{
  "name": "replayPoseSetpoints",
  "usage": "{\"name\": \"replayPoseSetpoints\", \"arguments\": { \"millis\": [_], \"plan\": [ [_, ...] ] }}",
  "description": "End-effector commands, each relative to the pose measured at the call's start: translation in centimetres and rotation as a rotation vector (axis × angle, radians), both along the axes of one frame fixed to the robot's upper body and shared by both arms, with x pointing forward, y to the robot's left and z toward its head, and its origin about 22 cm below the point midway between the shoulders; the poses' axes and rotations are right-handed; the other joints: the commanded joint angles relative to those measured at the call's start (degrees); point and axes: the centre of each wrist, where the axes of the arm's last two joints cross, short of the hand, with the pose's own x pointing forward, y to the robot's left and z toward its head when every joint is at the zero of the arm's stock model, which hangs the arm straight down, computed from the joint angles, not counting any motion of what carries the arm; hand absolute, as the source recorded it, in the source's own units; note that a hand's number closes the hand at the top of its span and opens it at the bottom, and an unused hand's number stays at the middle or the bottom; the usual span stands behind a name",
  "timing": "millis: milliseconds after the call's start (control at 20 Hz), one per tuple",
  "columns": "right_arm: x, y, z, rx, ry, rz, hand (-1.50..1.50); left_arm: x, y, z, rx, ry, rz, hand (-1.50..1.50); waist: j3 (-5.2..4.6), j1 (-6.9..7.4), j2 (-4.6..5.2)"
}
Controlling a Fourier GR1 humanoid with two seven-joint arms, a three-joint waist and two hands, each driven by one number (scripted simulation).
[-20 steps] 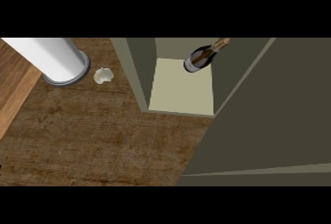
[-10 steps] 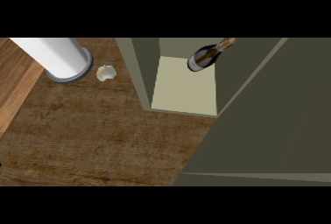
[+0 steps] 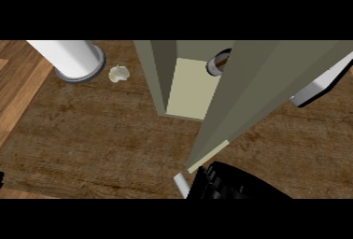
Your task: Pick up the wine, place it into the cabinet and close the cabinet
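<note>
The wine bottle stands inside the olive cabinet on its pale shelf. Only the bottle's dark round base edge shows, because the cabinet door covers the rest. The door stands partly swung across the opening. My right hand comes in at the lower edge with curled fingers up against the door's bottom corner. It holds nothing. A dark sliver at the far left edge may be my left hand; too little of it shows to tell more.
A white cylinder on a grey base stands at the back left, with a small pale lump beside it. A pale bar with a dark end sticks out on the door's outer side. Brown wooden counter spreads in front.
The door has swung across the opening and now hides most of the bottle. My right hand has come into view at the door's lower corner. The view has shifted.
</note>
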Motion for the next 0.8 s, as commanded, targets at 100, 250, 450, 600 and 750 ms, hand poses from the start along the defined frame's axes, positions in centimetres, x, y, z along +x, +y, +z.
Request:
{"name": "replayPoseSetpoints", "arguments": {
  "millis": [100,250,450,600,750],
  "plan": [
    [3.9,4.0,1.4,0.001,0.006,-0.145,1.50,0.7,-0.3,0.7,0.005,-0.009,-0.042,1.50,0.20,2.13,0.65],
    [5.9,5.5,2.9,-0.014,-0.038,-0.204,1.50,1.1,-0.6,0.6,-0.018,-0.029,-0.054,1.50,0.10,2.84,0.87],
    [8.6,7.4,4.7,-0.037,-0.086,-0.280,1.50,1.4,-1.2,0.6,-0.012,-0.023,-0.086,1.50,0.23,3.76,1.40],
    [10.9,8.5,5.9,-0.056,-0.095,-0.352,1.50,1.7,-1.3,0.7,-0.011,-0.043,-0.086,1.50,0.30,4.63,1.58],
    [12.9,9.7,7.5,-0.079,-0.104,-0.396,1.50,2.1,-1.6,0.6,-0.024,-0.041,-0.081,1.50,0.32,4.09,1.94]
  ]
}}
